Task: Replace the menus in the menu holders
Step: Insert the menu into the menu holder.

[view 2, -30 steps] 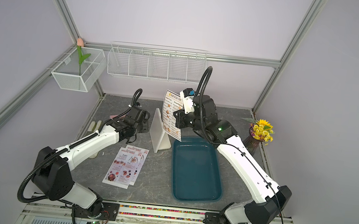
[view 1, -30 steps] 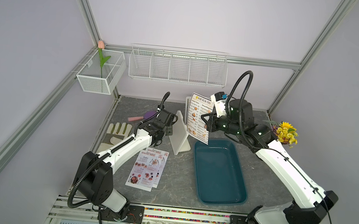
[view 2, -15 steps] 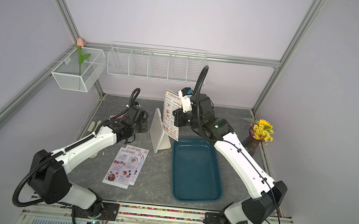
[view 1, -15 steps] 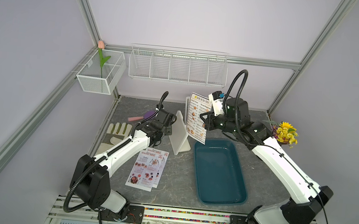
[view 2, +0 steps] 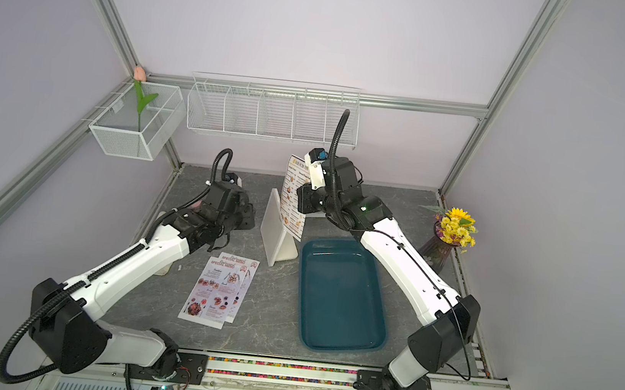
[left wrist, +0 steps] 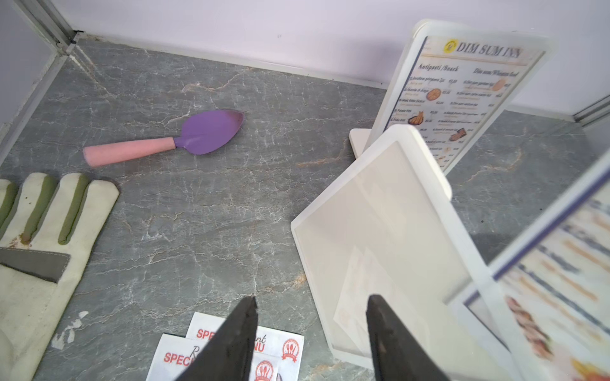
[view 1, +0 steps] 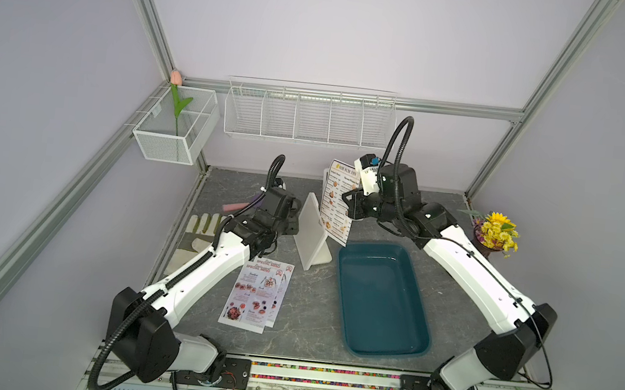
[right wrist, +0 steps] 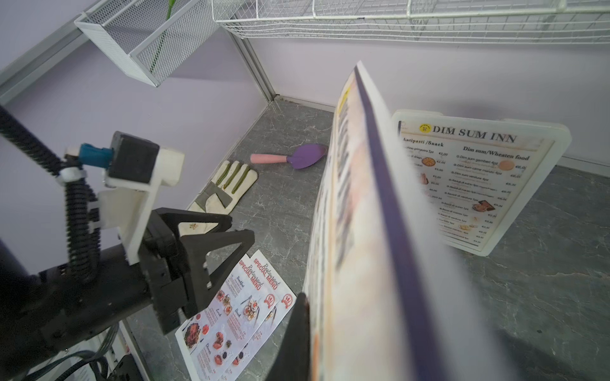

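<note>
My right gripper (view 1: 350,204) is shut on the edge of an upright "DIM SUM INN" menu (view 1: 337,203), held in the air beside the empty white menu holder (view 1: 312,236). In the right wrist view the held menu (right wrist: 363,231) is close and blurred. A second menu holder (right wrist: 478,181) stands behind it with a "DIM SUM INN" menu inside. It also appears in the left wrist view, as the filled menu holder (left wrist: 462,92). My left gripper (left wrist: 312,301) is open and empty, just short of the empty holder (left wrist: 379,231). Two "SPECIAL MENU" sheets (view 1: 257,295) lie overlapped on the table.
A teal tray (view 1: 383,300) lies right of the empty holder. A purple trowel (left wrist: 185,138) and a striped glove (left wrist: 43,231) lie at the left. A vase of yellow flowers (view 1: 494,232) stands at the far right. White wire racks (view 1: 308,115) hang on the back wall.
My right arm has carried the held menu a little to the left, toward the empty holder. The left gripper has stayed open and barely moved.
</note>
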Motion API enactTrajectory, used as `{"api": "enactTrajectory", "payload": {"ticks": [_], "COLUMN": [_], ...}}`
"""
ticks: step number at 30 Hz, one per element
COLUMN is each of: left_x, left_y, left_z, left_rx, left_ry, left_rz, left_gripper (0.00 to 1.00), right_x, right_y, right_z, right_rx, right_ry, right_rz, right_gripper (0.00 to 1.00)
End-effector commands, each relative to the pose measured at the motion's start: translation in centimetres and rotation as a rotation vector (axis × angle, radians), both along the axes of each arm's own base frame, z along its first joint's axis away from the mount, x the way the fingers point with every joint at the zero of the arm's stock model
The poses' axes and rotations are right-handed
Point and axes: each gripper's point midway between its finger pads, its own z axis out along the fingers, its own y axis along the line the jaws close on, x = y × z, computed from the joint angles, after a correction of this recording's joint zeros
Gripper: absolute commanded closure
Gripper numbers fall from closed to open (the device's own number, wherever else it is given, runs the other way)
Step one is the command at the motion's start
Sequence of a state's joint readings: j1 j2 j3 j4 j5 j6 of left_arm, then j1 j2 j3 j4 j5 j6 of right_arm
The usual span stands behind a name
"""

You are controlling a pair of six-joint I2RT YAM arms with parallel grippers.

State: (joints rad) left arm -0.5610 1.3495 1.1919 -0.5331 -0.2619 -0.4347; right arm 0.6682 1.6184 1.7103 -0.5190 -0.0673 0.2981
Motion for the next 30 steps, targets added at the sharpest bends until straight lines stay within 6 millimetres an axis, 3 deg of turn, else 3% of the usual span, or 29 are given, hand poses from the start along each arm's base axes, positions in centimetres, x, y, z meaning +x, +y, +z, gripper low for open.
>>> {"api": "enactTrajectory", "payload": {"ticks": [1,20,30], "left_x": [-0.8,-2.1,-1.7], "left_y": [0.3,0.2,0.2], "left_z": [0.3,3.0,3.1], "left_rx": [-0.014,-0.071,-0.061], "left_ry": [0.001,-0.048,-0.056], "left_rz": [-0.017,-0.058,-0.052], "left_gripper": [0.44,0.44,0.43], "right_x": [1.3,4.6,5.2], "right_y": [0.5,2.7,3.4], "right_z": [1.0,-0.5,-0.6], "right_rx": [0.017,0.064,0.078], "right_ry": [-0.051,-0.108,-0.156], "right_rz": [-0.007,-0.027,-0.077], "right_gripper": [0.93,0.93,0.93]}}
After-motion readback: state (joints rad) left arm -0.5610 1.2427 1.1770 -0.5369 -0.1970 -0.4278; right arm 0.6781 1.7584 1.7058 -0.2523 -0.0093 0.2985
